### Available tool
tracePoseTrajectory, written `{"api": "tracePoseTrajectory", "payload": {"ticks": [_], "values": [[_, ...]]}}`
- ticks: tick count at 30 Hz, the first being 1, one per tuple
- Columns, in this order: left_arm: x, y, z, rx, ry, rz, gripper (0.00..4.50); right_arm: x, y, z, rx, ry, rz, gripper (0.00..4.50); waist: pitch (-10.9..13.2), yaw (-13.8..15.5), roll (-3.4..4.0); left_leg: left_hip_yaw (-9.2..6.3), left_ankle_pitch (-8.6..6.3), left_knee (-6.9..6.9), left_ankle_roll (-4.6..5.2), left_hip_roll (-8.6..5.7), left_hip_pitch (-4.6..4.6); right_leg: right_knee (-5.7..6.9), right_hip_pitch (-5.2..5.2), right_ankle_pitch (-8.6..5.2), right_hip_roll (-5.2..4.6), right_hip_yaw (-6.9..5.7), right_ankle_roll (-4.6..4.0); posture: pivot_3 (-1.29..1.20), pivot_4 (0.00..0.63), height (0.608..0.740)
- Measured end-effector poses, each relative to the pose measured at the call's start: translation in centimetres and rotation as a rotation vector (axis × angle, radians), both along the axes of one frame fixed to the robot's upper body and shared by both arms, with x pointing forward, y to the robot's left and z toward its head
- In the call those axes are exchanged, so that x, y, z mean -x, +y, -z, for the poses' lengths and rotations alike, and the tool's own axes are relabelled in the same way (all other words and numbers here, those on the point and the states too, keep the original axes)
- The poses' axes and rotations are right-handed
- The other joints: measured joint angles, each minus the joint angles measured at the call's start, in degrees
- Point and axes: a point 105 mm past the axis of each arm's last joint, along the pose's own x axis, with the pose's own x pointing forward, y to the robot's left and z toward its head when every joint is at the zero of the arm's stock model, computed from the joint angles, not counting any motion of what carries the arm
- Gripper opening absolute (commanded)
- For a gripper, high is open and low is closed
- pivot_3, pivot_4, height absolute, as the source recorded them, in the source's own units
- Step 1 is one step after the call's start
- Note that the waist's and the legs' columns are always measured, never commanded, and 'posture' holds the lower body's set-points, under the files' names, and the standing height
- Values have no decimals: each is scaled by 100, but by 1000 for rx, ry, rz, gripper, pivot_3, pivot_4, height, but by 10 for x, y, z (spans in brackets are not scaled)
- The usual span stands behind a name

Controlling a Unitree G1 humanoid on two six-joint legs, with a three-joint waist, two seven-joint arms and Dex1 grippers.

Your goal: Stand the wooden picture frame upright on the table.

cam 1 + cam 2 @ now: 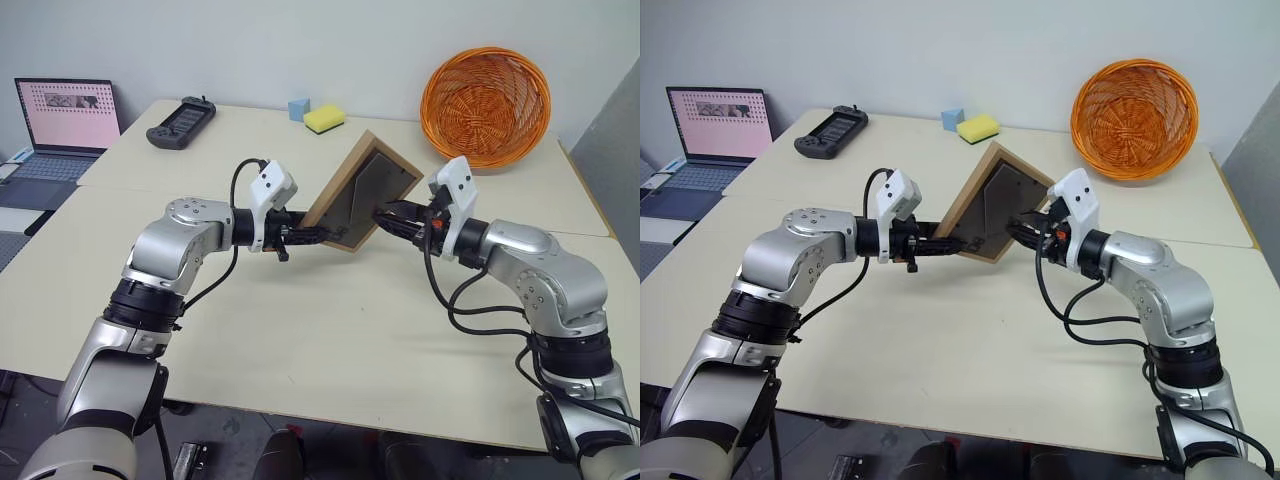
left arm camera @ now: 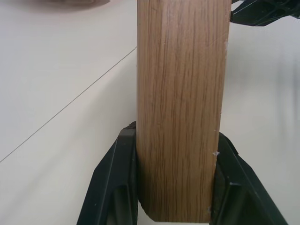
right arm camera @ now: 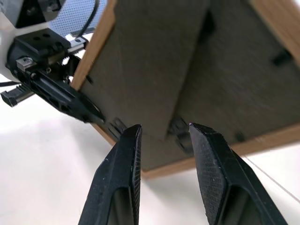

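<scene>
With the left fingers (image 2: 117, 187) clamped on the frame (image 1: 360, 190) above the surface (image 1: 330, 340), the parted right fingers (image 3: 206, 173) best hooked the prop leg (image 3: 187, 75) gently; no jerking.

Looks like a lab or office test room: plain white wall (image 1: 300, 40), pale table (image 1: 330, 340) with an open laptop (image 1: 60, 130), a handheld game console (image 1: 181, 122), sponges (image 1: 324, 118) and an orange wicker basket (image 1: 486, 105).

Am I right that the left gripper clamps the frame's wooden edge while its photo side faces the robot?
Not quite. The left gripper does clamp the wooden picture frame, but the head views show its grey backing board facing the robot, not the photo.
</scene>
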Motion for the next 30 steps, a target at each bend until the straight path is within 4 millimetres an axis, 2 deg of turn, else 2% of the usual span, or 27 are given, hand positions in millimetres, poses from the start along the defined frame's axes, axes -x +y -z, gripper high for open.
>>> {"api": "tracePoseTrajectory", "payload": {"ticks": [13, 20, 25, 30], "values": [[-2, 2, -4, 14, -8, -15, 1312, -11, 2, -18, 0, -41, -12, 1678, 0, -31, 0, -1, 0, 2, 0, 0, 0, 11, -3, 0, 0, -1, 0, 0, 150, 740], [-5, 1, 2, 18, 1, -25, 1312, -6, 10, -23, -7, -58, -33, 1678, 0, -34, 0, -1, 0, 3, 0, 0, 0, 24, -9, 0, 0, -2, -1, 0, 150, 740], [-16, 10, 8, 12, 20, -69, 1312, -2, 10, -19, -2, -47, -19, 1678, 0, -35, 0, 1, 0, 5, 0, -1, -1, 41, -20, 0, 0, -1, -1, 0, 150, 740], [-25, 13, 5, 10, 11, -89, 1312, 2, 7, -13, -8, -24, -4, 1678, 0, -35, 0, 1, 0, 5, 0, -1, -2, 44, -23, 0, 0, -1, -1, 0, 150, 740]]}}
